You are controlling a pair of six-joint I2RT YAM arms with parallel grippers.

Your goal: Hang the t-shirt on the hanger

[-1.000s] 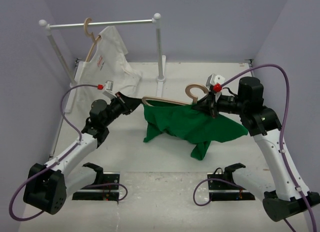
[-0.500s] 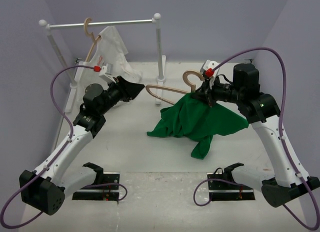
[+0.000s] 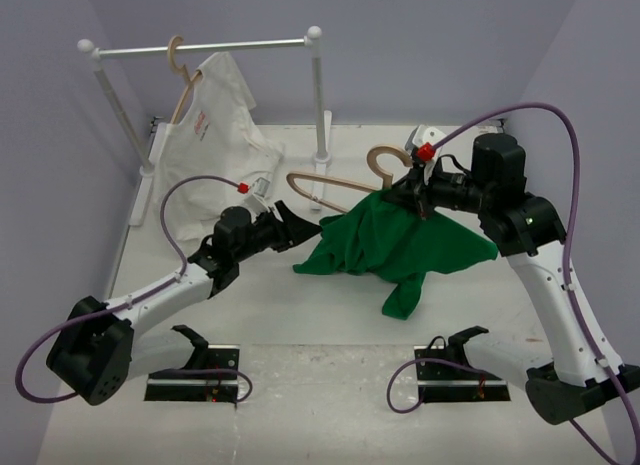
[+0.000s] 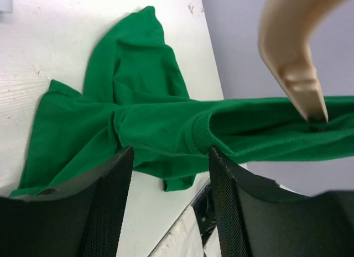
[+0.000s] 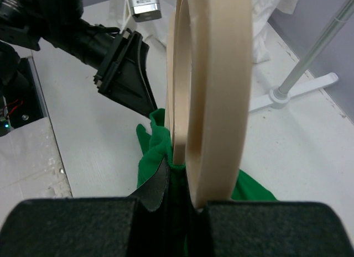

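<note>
Shirt hangs off the hanger, touching the table.
The right wrist and top external views show the right gripper pinching hanger and maybe cloth; the left gripper is open, empty.

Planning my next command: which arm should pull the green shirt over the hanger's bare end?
Left. The left gripper is open and empty at the loose edge of the t-shirt, beside the bare end of the hanger. The right gripper is shut on the hanger's neck, holding it up.

Left arm, right arm: white links, black joints, purple cables, red plug caps. Left gripper black, mesh-textured.
</note>
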